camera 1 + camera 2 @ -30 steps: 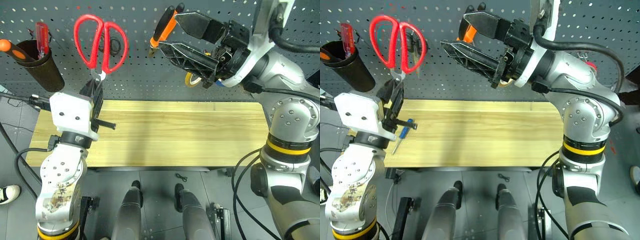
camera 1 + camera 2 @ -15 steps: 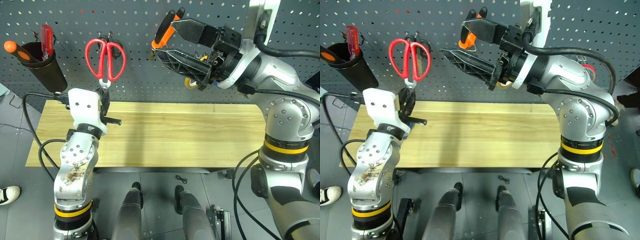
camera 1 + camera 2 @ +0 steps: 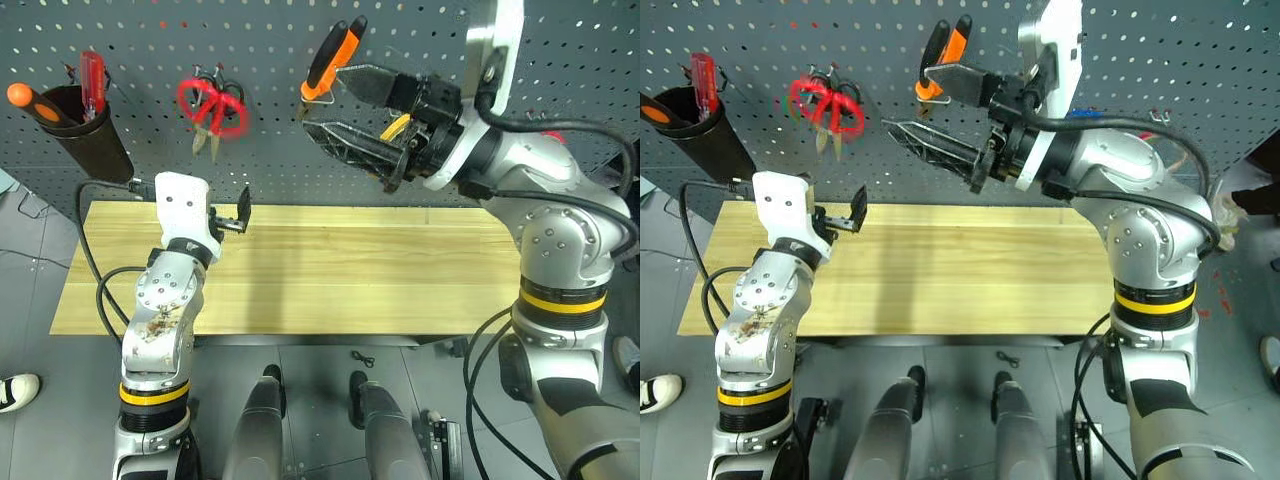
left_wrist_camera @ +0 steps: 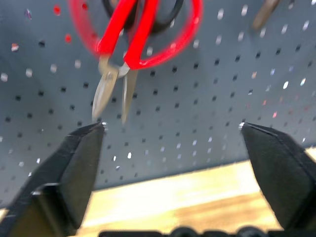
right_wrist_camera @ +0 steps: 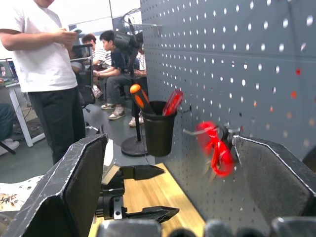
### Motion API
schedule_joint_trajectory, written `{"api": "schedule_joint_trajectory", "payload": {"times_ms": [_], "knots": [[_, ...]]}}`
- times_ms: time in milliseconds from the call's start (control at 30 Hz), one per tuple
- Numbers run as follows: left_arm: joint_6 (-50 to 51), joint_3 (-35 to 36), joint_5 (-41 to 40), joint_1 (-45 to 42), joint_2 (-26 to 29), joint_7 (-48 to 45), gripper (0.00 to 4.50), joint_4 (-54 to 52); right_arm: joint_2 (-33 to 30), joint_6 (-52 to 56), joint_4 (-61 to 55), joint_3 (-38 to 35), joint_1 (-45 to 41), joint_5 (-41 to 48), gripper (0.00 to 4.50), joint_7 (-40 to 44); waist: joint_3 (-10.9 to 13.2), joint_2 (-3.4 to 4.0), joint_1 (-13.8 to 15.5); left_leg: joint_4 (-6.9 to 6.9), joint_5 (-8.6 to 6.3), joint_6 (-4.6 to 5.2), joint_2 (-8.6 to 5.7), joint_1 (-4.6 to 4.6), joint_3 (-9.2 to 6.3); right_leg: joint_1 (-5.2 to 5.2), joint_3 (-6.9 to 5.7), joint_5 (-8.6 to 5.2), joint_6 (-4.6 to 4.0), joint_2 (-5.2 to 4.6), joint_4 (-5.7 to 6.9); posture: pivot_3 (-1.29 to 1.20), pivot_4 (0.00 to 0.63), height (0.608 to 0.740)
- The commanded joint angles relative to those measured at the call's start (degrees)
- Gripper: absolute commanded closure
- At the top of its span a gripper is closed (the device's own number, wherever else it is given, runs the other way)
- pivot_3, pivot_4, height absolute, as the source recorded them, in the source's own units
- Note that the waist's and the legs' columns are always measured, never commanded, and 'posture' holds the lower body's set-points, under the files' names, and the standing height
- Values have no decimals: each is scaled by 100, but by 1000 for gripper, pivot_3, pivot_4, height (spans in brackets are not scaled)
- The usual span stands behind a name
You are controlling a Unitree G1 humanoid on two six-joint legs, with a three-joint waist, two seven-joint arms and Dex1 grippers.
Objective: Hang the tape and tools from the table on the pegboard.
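On pegboard point(image 3: 150, 40), red-handled scissors point(image 3: 212, 105) hanging blurred, left claw point(image 3: 232, 212) open below, right claw point(image 3: 345, 110) open

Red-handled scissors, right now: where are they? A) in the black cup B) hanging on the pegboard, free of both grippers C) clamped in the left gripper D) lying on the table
B. The red-handled scissors hang blades-down on the pegboard, and the left gripper sits below them with its jaws spread wide and nothing between them.
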Motion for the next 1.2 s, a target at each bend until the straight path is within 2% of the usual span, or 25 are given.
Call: {"api": "schedule_joint_trajectory", "payload": {"times_ms": [33,200,367,600,767,900,1000,1200], "knots": [[-259,310,-73,533,340,-378,47,302,-38,-111,-474,516,515,-272,0,150,0,0,-19,-1,0,0,0,2,0,0,0,-1,-1,0,4,139,352,740],[54,602,-318,703,940,-932,47,1353,-50,-802,-402,1494,1305,-1351,0,316,2,3,6,3,3,0,1,9,-1,-6,0,-30,31,2,24,157,379,740],[-129,425,-303,154,1456,-1496,47,2717,127,-1279,172,2105,1417,-2142,0,416,10,8,31,9,11,-3,3,16,-1,-6,-1,-51,-4,3,43,160,410,740],[-1213,211,-82,-976,1607,-1803,47,5037,408,-1005,316,2032,1072,-2353,0,351,24,11,22,8,17,-3,5,15,-1,-7,0,-46,11,4,48,110,441,740],[-2021,114,53,-1614,1629,-1867,47,6742,347,-612,59,1897,1107,-2331,0,225,45,9,-4,-7,17,-3,5,13,-1,-13,-2,-50,19,4,50,78,454,740],[-2180,172,43,-2012,1640,-1878,47,7804,185,-155,-275,1691,1139,-2229,0,174,89,6,-46,-7,17,-3,5,10,-2,-18,-2,-51,19,4,57,63,467,740],[-2120,185,-30,-2133,1592,-2065,883,8193,142,23,-408,1598,1140,-2200,0,174,90,7,-79,-5,17,-3,5,10,-3,-17,-2,-52,20,3,57,68,467,740],[-2173,206,-23,-2185,1549,-2017,3842,8286,177,45,-395,1561,1098,-2196,0,190,89,7,-157,-8,17,-3,5,14,-3,-17,-2,-53,19,3,61,94,447,740]]}}
